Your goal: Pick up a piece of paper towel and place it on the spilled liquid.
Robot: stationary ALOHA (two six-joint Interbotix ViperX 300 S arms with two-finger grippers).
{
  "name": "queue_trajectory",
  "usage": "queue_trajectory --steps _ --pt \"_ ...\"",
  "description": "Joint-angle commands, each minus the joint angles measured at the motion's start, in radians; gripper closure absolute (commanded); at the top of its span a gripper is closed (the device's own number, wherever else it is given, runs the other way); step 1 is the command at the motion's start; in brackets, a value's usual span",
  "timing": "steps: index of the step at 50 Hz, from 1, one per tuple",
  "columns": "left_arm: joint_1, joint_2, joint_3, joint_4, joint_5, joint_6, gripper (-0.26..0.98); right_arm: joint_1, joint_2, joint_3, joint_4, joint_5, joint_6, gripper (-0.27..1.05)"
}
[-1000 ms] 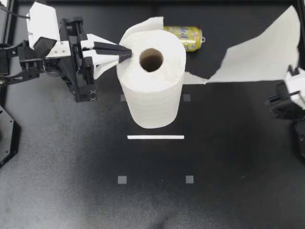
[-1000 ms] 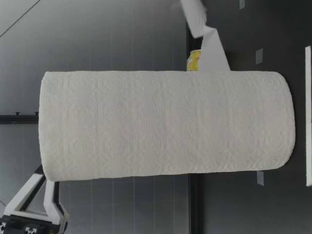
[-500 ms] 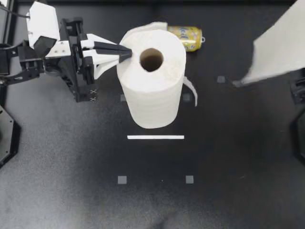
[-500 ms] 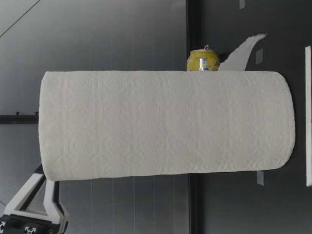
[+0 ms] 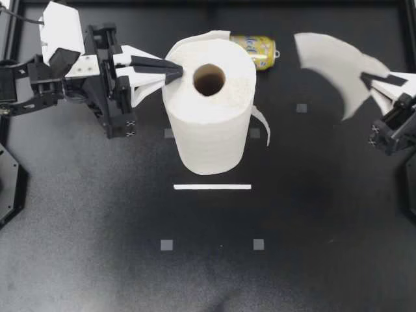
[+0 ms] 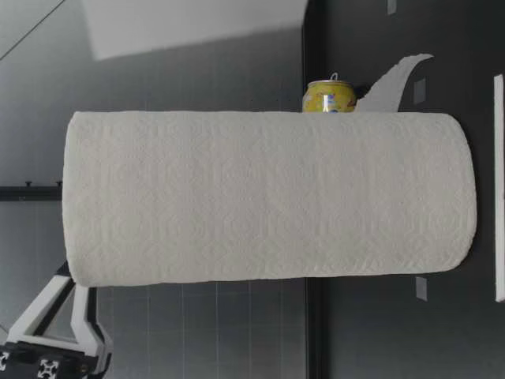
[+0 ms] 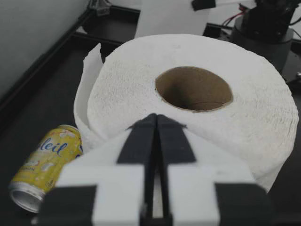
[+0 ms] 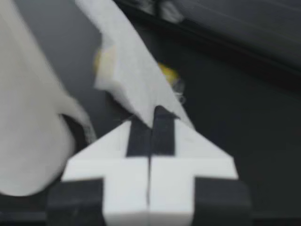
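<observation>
Atop the black table [image 5: 97,260] stands a towel roll [image 5: 208,123].

The towel roll [image 5: 207,110] and can [image 5: 255,51] block the middle; the table's [image 5: 208,273] front lies open.

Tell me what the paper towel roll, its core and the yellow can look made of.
Paper towel roll: soft white paper, matte, embossed pattern. Core: brown, dull, likely cardboard. Can: probably thin metal, glossy yellow print, silvery end.
</observation>
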Motion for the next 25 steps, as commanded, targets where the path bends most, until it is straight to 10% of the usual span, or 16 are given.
queue_trajectory --steps 1,25 --pt "0.008 0.025 0.003 -0.002 0.009 -0.003 0.61 -0.048 0.000 -0.029 -0.012 -0.069 0.011 0.91" --pt "0.008 0.023 0.003 -0.002 -0.037 0.006 0.61 -0.394 0.160 0.098 -0.012 -0.356 0.091 0.91"
